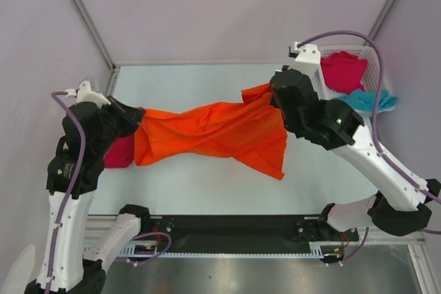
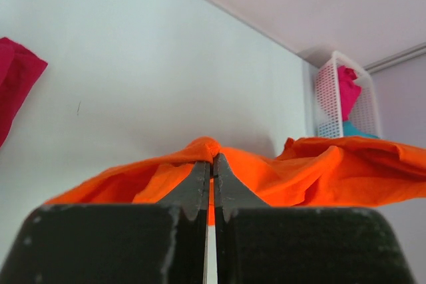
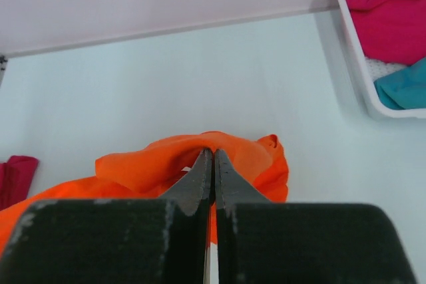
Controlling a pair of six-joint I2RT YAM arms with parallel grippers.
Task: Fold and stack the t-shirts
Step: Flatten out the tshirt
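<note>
An orange t-shirt (image 1: 213, 132) hangs stretched and twisted between my two grippers above the table. My left gripper (image 1: 138, 120) is shut on its left end, the cloth bunched at the fingertips (image 2: 212, 159). My right gripper (image 1: 274, 94) is shut on the right end, where the fabric (image 3: 200, 154) folds over the tips (image 3: 213, 153). A magenta t-shirt (image 1: 118, 151) lies folded under the left arm, seen also in the left wrist view (image 2: 14, 84). Another magenta t-shirt (image 1: 342, 70) and a teal t-shirt (image 1: 368, 100) sit in the basket.
The white lattice basket (image 1: 375, 60) stands at the table's back right corner, close behind the right arm. The pale table (image 1: 200, 80) is bounded by walls at the back and both sides. A black rail (image 1: 234, 228) runs along the near edge.
</note>
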